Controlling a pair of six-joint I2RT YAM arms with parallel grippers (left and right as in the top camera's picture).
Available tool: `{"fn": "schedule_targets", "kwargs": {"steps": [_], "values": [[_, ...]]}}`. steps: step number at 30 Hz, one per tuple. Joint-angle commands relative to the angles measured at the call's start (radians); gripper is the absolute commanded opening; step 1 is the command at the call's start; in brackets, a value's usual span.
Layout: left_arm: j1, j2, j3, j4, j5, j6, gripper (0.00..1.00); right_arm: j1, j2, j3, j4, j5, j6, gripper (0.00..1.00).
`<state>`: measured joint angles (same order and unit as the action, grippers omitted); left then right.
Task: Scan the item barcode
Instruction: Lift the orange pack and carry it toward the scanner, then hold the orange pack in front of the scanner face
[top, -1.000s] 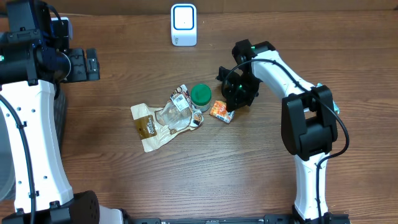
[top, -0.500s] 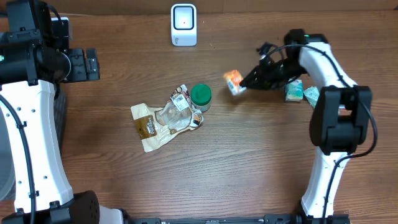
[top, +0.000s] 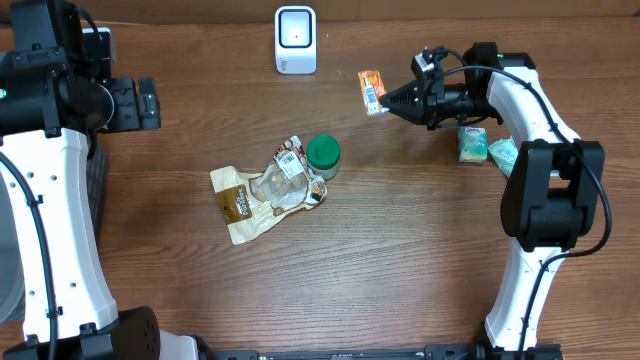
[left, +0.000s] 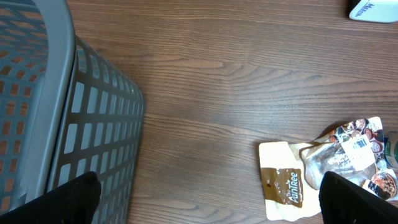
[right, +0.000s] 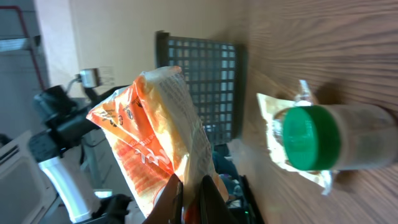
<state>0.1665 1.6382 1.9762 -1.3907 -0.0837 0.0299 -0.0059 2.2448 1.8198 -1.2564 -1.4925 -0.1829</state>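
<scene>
The item, an orange snack packet (top: 372, 91), hangs above the table at the back, right of the white scanner (top: 295, 40). My right gripper (top: 393, 99) is shut on the packet's edge and points left toward the scanner. In the right wrist view the packet (right: 155, 127) stands pinched between the fingers of my right gripper (right: 191, 186). No barcode on it is legible. My left gripper (top: 148, 103) waits at the far left, open and empty. In its wrist view my left gripper (left: 214, 202) frames wood, part of the basket and part of a snack pouch, and touches nothing.
A green-lidded jar (top: 322, 153) stands mid-table, beside a brown-and-white snack pouch (top: 238, 205) with a clear window. Two teal packets (top: 474, 145) lie under the right arm. A grey mesh basket (left: 62, 124) stands at the left edge.
My right gripper has lifted the orange packet from beside the jar and carried it right, then back and left toward the scanner. The left arm has not moved.
</scene>
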Motion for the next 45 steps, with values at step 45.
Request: {"fn": "schedule_targets", "kwargs": {"steps": [45], "values": [[0.010, -0.007, 0.007, 0.003, -0.002, 0.016, 0.99, 0.266, -0.237, 0.381, 0.227, 1.221, 0.453, 0.04]]}}
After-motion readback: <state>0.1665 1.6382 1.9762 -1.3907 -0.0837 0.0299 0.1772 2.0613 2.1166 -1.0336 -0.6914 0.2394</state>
